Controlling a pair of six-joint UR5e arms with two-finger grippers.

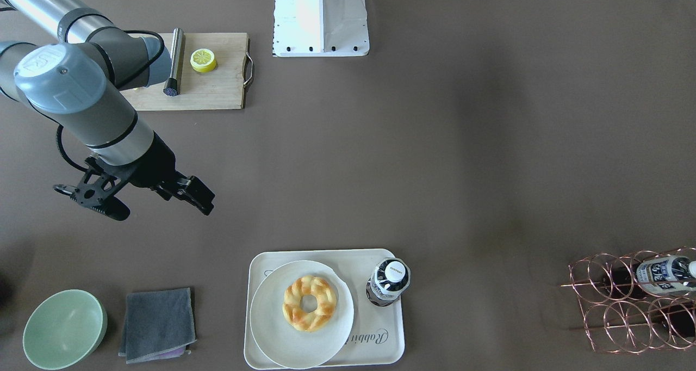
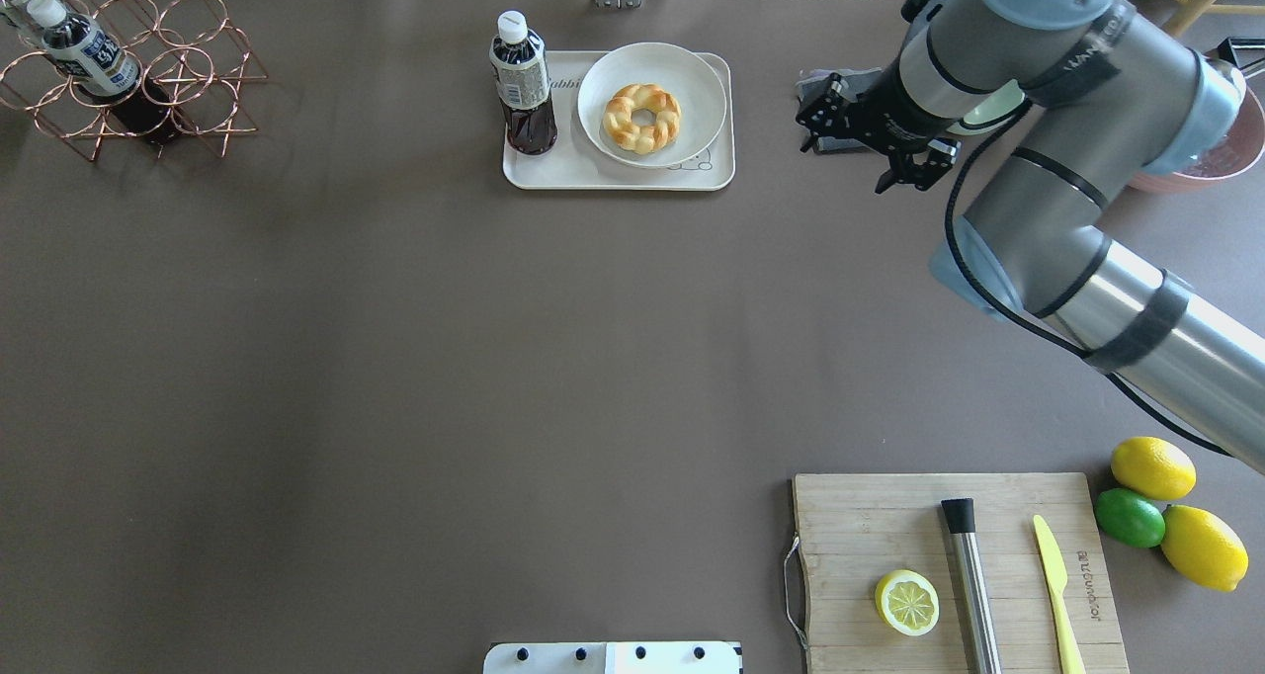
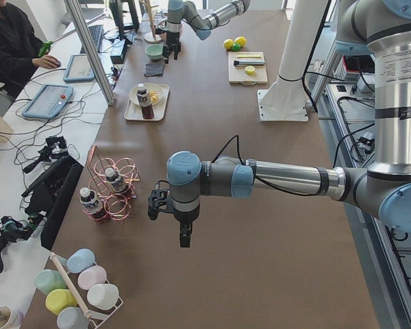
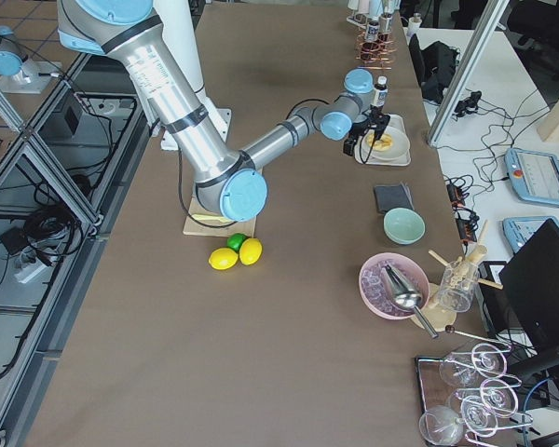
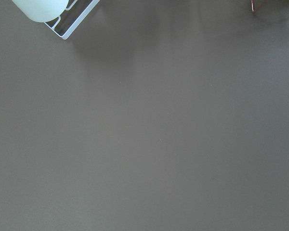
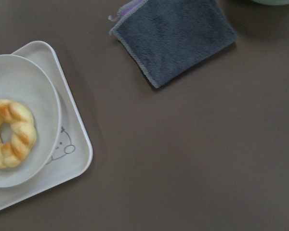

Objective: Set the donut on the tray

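Note:
The braided golden donut [image 2: 642, 118] lies on a round off-white plate [image 2: 692, 81], which sits on the cream tray [image 2: 553, 168] at the table's far middle. Donut [image 1: 309, 303], plate [image 1: 283, 333] and tray [image 1: 380, 344] also show in the front view. The right wrist view shows the donut [image 6: 12, 132] and the tray's bear drawing [image 6: 62, 147] at lower left. My right gripper [image 2: 843, 160] hovers open and empty to the right of the tray, beside the grey cloth; it also shows in the front view [image 1: 162, 210]. My left gripper [image 3: 168, 226] hangs over bare table far from the tray; I cannot tell its state.
A dark drink bottle [image 2: 522, 81] stands on the tray's left part. A grey cloth [image 1: 157, 323] and a green bowl [image 1: 64, 328] lie beyond my right gripper. A copper wire rack [image 2: 128, 71] holds bottles. A cutting board [image 2: 889, 516] carries a lemon half [image 2: 906, 602].

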